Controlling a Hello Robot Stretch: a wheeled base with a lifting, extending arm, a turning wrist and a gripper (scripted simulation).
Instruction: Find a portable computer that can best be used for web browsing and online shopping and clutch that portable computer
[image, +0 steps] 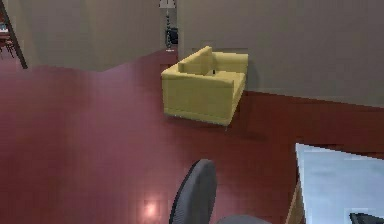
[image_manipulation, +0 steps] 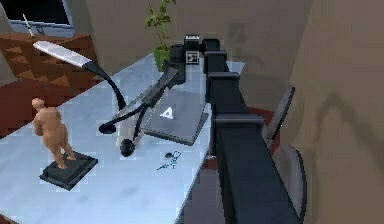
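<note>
We log: yellow armchair (image: 205, 85) on red floor (image: 80, 130); grey office chair (image: 195, 195); pale desk (image_manipulation: 120, 190) bearing desk lamp (image_manipulation: 60, 52), orange figurine (image_manipulation: 52, 130), potted plant (image_manipulation: 160, 25)

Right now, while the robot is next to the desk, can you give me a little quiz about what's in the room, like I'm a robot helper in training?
1. True or false: the yellow armchair stands on a dark red floor.
2. What stands on a dark base on the desk, at the arm side view's left?
A. a small statue of a figure
B. a teapot
C. a football
3. Fill in: beyond the closed grey laptop, at the desk's far end, stands a potted ____.

Key: 1 true. 2 A. 3 plant.
</note>
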